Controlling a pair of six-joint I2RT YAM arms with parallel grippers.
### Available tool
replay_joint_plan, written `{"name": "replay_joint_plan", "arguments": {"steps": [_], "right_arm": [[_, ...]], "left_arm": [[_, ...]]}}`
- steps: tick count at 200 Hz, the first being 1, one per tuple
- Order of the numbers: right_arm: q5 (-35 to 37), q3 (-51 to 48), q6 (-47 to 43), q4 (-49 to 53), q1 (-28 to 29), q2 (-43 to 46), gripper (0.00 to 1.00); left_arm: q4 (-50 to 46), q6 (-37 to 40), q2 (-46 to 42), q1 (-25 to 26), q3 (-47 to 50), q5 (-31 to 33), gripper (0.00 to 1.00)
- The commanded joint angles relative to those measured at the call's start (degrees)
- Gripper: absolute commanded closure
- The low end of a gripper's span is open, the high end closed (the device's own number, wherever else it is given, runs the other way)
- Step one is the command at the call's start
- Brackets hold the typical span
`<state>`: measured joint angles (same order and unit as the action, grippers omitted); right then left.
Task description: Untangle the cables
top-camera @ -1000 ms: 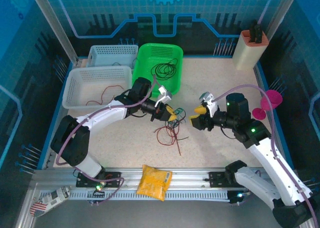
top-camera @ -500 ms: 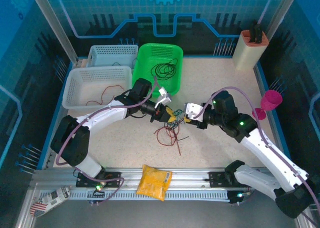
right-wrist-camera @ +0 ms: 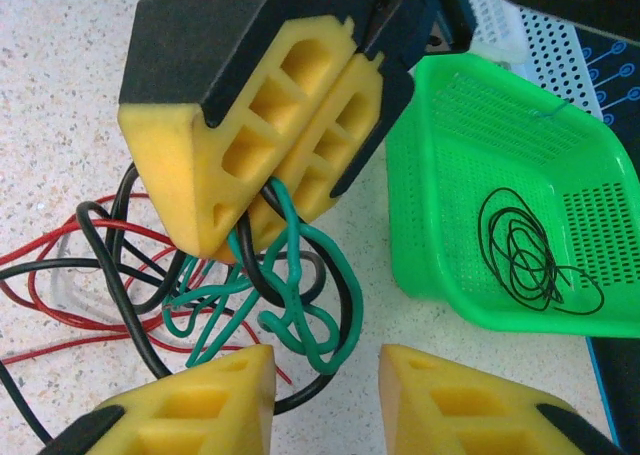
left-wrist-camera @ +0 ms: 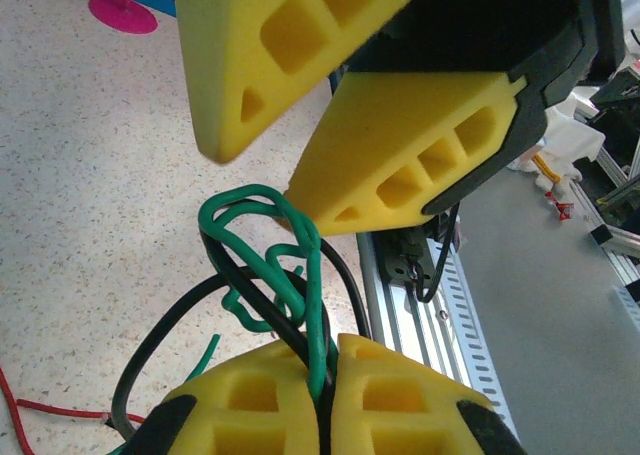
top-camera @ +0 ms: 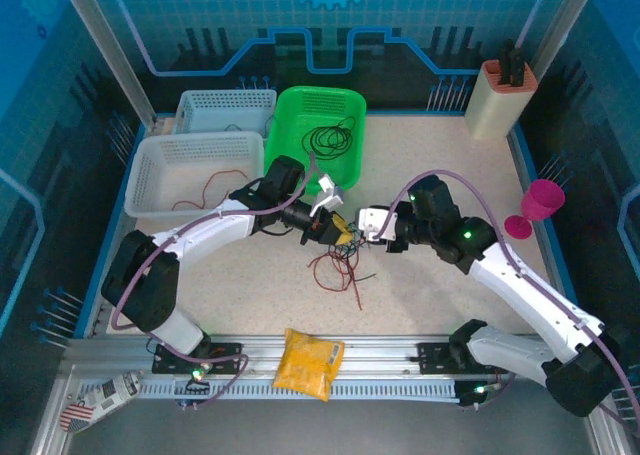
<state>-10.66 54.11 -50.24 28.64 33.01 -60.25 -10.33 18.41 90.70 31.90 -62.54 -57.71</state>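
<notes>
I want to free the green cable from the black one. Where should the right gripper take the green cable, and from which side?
Probably on the green cable at its free loop, which sticks out past the shut left gripper. Come head-on, opposite that gripper, where the open right gripper stands, with the fingers either side of the loop. Avoid the black cable curving beside it.

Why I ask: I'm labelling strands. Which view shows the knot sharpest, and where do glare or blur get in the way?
Right wrist view: sharpest, green cable crisp, soft shadows beneath. Left wrist view: strands sharp, but the table glares white at lower left. Top external view: evenly lit, knot too small to separate strands.
</notes>
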Motion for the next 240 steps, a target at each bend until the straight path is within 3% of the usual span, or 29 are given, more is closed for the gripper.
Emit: {"name": "replay_joint_plan", "arguments": {"steps": [1,37,69,89,101,125,149,213,226,240], "right_arm": [[0.4,2.1,-2.6,-0.1,1.1,-0.7,0.69],[1.4,2.4,-3.5,0.1,2.3,-1.6,0.74],[1.5,2.6,-3.1,0.4,2.7,-1.4,0.91],[2.0,2.9,-1.8,1.5,2.7,-1.1,1.00],[2.5,3.0,-0.3,1.8,2.7,-0.8,1.00],[5.5,3.2,4.5,1.2,2.7,0.4,1.00],[9.8,3.0,8.6,0.7,3.5,1.5,1.00],[20.9,0.9,21.9,-2.4,8.8,3.6,1.00],[22.0,0.3,23.6,-3.4,9.6,4.0,1.00],[23.9,0.2,25.3,-3.6,10.2,3.8,1.00]], "left_arm": [[-1.2,2.1,-0.3,0.6,-2.0,-0.8,1.00],[-1.4,2.1,-0.2,0.6,-2.2,-1.0,1.00],[-1.4,2.1,-0.2,0.7,-2.2,-0.7,1.00],[-1.2,1.9,-0.3,0.7,-2.1,0.1,0.89],[-0.9,1.7,-0.3,0.7,-1.9,0.4,0.72],[-0.9,1.6,-0.5,0.7,-1.8,0.7,0.50],[-0.8,1.5,-0.9,0.7,-1.8,1.3,0.43],[1.6,-0.7,-0.8,0.6,-1.2,0.9,0.44],[1.9,-1.3,-0.4,0.6,-1.3,0.1,0.52],[1.5,-1.2,-0.4,0.6,-1.7,0.1,0.70]]}}
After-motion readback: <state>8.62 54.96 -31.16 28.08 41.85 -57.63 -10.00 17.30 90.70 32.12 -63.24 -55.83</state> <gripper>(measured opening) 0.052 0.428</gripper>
